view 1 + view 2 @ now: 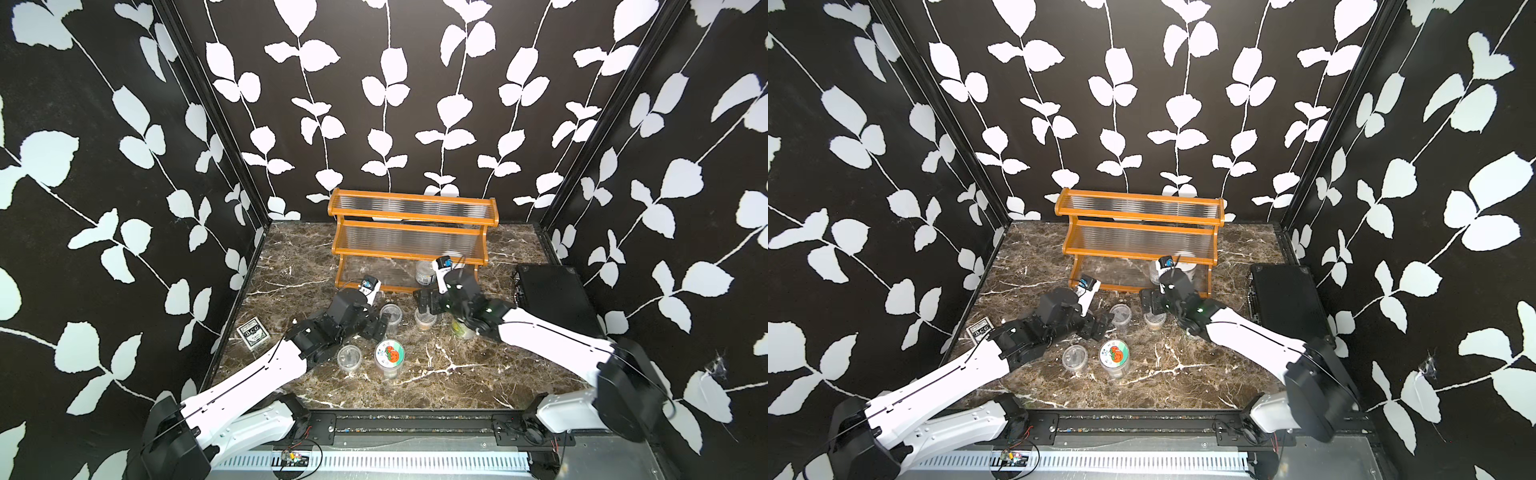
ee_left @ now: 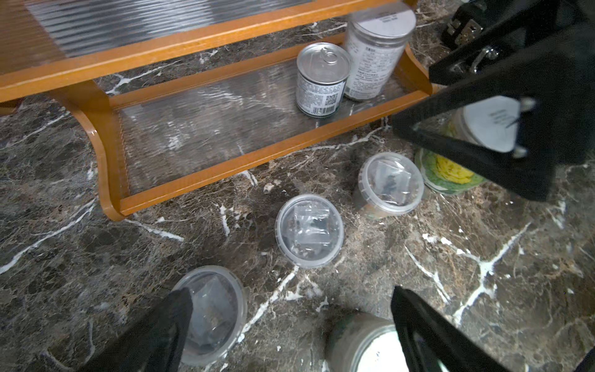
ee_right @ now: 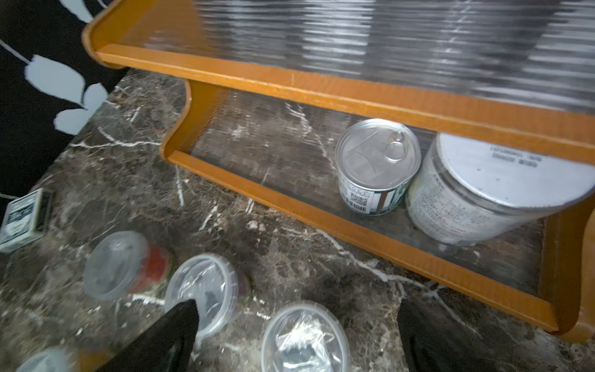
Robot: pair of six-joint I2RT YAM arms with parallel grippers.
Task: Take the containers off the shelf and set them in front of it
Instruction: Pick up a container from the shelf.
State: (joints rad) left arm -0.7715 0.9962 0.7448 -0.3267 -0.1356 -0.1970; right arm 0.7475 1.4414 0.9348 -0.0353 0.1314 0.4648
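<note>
Where ribbed clear shelf [image 3: 322,85] stands, cylindrical tin can [image 3: 378,161]

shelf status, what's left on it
Left gripper and right gripper open, empty. Tin can and white-lidded jar on shelf bottom tier. Clear lidded cups crowd the front.

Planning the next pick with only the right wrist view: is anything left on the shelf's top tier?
Observer: No; in both top views the shelf shows a bare top tier.
Operator: Where is the left end effector?
Observer: Open above the table, near a clear cup and a jar.
Operator: Anything beneath the right arm?
Observer: A green-and-yellow-labelled container stands there on the table.
</note>
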